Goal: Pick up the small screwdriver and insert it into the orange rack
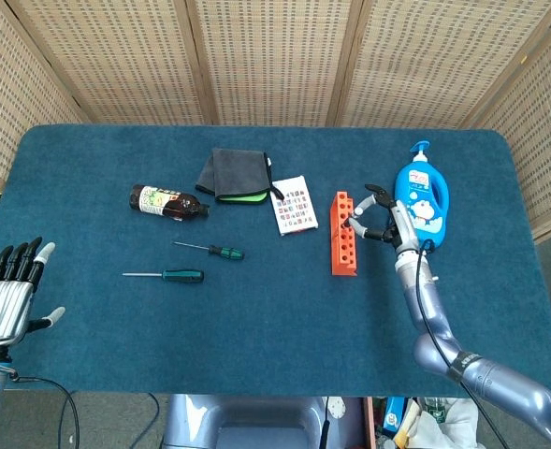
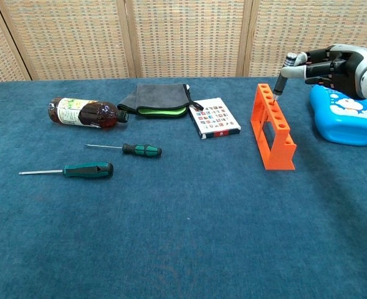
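Screwdriver (image 2: 281,79) meets orange rack (image 2: 273,126) on blue-carpeted table (image 1: 256,318) before wicker screens (image 1: 275,56).

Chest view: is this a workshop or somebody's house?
Probably a robot test room. A blue-carpeted table stands before wicker screens, with mixed items laid out: screwdrivers, an orange rack, and a soap bottle.

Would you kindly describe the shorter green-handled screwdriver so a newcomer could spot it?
Start at the brown bottle lying on the left of the blue table. Just in front of it lie two green-handled screwdrivers; the smaller one is nearer the bottle, right of the longer one.
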